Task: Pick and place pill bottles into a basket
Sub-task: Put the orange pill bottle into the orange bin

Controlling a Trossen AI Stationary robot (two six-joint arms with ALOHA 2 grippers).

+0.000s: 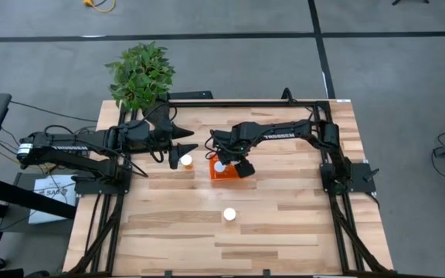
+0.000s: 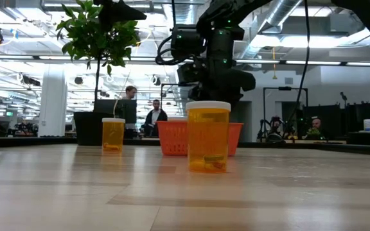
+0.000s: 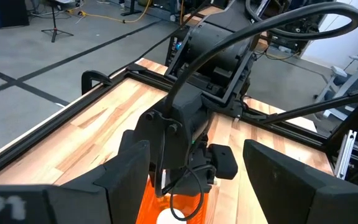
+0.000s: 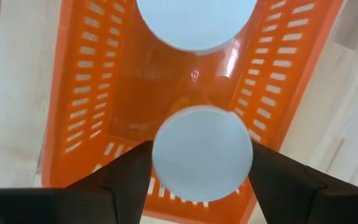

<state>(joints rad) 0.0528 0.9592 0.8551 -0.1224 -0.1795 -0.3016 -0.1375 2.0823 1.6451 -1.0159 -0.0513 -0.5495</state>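
The orange basket (image 1: 222,175) stands mid-table, and its mesh wall shows in the right wrist view (image 4: 82,93). One white-capped pill bottle (image 4: 196,22) stands inside it. My right gripper (image 4: 202,180) points down into the basket, shut on a second pill bottle (image 4: 202,152). A third bottle (image 1: 185,161) stands on the table left of the basket, and a fourth (image 1: 229,215) stands nearer the table's near edge. My left gripper (image 1: 182,147) is open and empty, raised just beyond the third bottle. My right gripper pinches the pill bottle by the two sides of its white cap (image 4: 160,155) between its two fingers, from above, pointing down. The bottle is upright over the basket's inside. The cap hides its body, so I cannot tell whether it rests on the basket floor.
A potted plant (image 1: 140,73) stands at the table's far left corner. Dark frame rails (image 1: 246,102) run along the far edge and both sides. In the low view the near bottle (image 2: 208,136) stands in front of the basket (image 2: 169,138). People show in the room beyond.
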